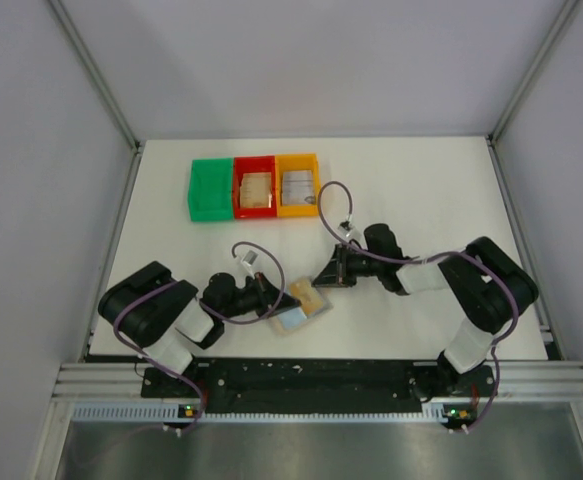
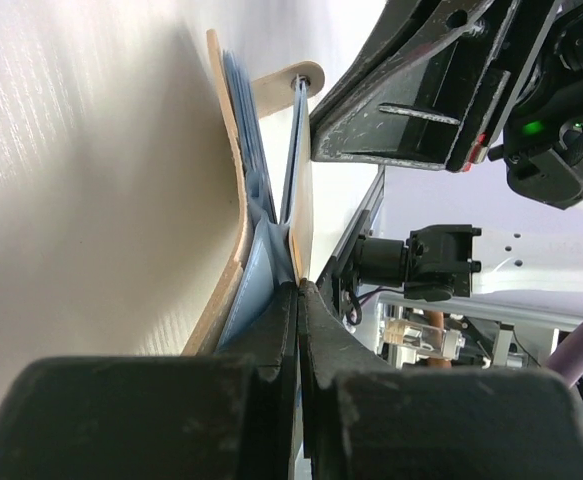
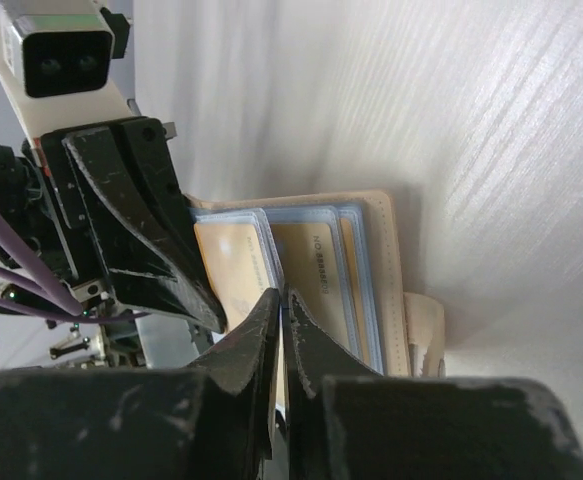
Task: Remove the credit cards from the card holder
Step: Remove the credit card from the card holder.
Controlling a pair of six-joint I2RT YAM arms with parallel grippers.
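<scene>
The card holder (image 1: pixel 303 305) lies open near the table's front, tan outside with blue-grey sleeves. My left gripper (image 1: pixel 271 298) is shut on one flap of it; the left wrist view shows the jaws (image 2: pixel 297 287) pinching the flap by the tan cover (image 2: pixel 233 200). My right gripper (image 1: pixel 323 283) reaches in from the right. In the right wrist view it (image 3: pixel 281 295) is shut at the blue-grey edge of a sleeve with a tan credit card still inside. More tan credit cards (image 3: pixel 321 260) sit in the sleeves of the card holder (image 3: pixel 386 260).
Three bins stand in a row at the back: green (image 1: pixel 209 188), red (image 1: pixel 241 205) holding tan cards (image 1: pixel 255 190), and orange (image 1: pixel 297 210) holding grey cards (image 1: pixel 297 185). The left fingers (image 3: pixel 141 230) are close beside my right gripper.
</scene>
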